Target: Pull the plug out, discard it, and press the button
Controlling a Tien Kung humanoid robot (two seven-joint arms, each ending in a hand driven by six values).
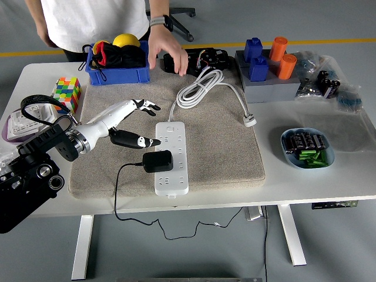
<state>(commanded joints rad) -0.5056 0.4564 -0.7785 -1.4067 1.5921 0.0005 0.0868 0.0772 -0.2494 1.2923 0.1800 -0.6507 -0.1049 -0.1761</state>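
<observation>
Left hand (136,120) is hovering open over the grey mat (223,150), fingers spread and gripping nothing. Its thumb is pointing toward the power strip (171,157), ending just beside the strip's left edge; whether it is touching cannot be told. Its white forearm is running back to the lower left, where the black arm is entering the view.

Directly below the thumb, the black plug (158,161) is sitting seated in the power strip, about midway along the strip's length. Its black cable (117,188) is leaving to the left, bending down across the mat and dropping over the near edge of the white table (352,182). The power strip is lying lengthwise on the mat, and its white cord (202,88) is lying coiled on the mat's far part, ending in a white plug (250,121) near the mat's right edge.

At the far side a person is standing, and the person's hand (166,50) is reaching down over a black object at the mat's far edge, just beside the blue bin (117,73). A colour cube (66,94) is resting on the table left of the mat. A blue bowl (308,148) of small cells is sitting to the right, well apart from the strip.
</observation>
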